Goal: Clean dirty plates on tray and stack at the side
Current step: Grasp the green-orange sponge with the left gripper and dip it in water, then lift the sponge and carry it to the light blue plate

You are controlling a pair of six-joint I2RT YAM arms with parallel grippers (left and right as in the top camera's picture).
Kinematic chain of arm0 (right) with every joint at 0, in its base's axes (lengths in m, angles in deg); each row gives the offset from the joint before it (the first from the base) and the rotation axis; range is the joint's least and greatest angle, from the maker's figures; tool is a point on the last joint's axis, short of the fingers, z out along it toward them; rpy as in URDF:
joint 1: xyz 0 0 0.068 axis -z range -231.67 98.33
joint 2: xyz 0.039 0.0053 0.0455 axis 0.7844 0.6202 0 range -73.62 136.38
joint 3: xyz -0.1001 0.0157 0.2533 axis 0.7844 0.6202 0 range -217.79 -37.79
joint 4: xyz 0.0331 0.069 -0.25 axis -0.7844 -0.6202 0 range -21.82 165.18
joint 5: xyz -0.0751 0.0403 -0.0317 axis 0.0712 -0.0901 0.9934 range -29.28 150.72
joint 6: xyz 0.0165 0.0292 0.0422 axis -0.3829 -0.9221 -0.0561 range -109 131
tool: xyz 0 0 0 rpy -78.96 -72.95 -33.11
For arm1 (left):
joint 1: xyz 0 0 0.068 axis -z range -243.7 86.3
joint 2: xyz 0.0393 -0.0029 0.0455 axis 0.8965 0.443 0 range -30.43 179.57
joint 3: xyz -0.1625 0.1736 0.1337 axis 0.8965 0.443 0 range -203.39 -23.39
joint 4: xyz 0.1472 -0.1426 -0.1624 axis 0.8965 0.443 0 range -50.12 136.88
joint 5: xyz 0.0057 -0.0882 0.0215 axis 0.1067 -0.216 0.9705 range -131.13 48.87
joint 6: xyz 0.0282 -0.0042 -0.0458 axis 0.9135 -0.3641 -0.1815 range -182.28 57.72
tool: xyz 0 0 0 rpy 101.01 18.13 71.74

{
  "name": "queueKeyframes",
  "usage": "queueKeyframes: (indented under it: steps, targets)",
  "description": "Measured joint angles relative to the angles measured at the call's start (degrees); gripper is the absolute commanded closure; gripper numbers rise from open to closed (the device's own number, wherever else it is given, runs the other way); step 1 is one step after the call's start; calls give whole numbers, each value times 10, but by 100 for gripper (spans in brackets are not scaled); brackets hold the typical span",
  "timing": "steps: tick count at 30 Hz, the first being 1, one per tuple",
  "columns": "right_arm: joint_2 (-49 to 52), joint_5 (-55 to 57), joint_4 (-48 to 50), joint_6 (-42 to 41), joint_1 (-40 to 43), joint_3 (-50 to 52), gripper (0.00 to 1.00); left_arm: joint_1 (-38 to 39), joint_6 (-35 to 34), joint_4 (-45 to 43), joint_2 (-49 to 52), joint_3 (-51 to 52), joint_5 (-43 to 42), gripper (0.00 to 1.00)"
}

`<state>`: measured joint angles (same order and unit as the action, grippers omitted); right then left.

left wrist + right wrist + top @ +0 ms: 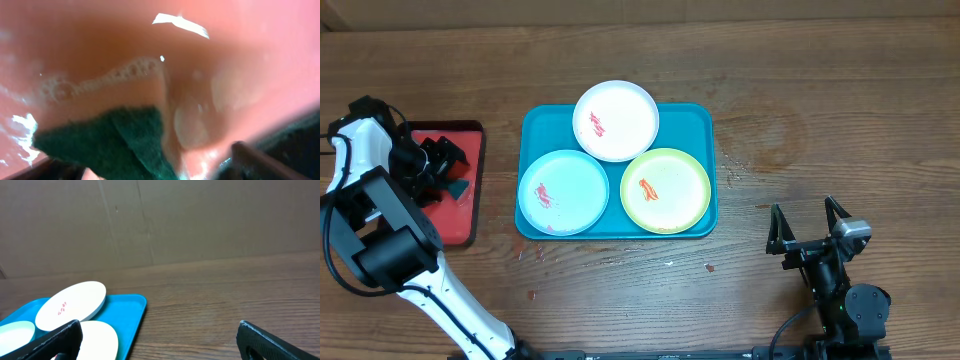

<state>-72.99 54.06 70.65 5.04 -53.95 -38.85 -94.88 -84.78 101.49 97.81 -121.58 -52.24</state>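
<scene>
Left tool (pixel 442 165) stands apart over the green sponge (pixel 115 145) in the red tray (pixel 466 212) (foam (pixel 100 77) is there); right tool (pixel 809 225) is also apart, above the counter (pixel 770 100).

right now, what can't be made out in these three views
Left wrist view: blurred close-up; the green sponge runs off the bottom edge, so whether the left jaws grip it cannot be told.
Overhead view: the left jaws sit over the red tray, masked by dark parts of the left arm.
Right wrist view: the light blue plate is cut by the left edge, the yellow-green plate by the bottom edge; their smears do not show.
</scene>
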Motion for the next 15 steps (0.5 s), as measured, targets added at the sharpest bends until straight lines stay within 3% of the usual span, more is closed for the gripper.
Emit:
queueKeyframes:
  steps: [3,8,15]
  targets:
    - [0,0,0,0,0,0,0,-1,0,0,3,1,14,96]
    - [0,0,0,0,0,0,0,-4,2,11,5,-1,17,96]
    - [0,0,0,0,0,0,0,-4,2,115,28,-84,24,96]
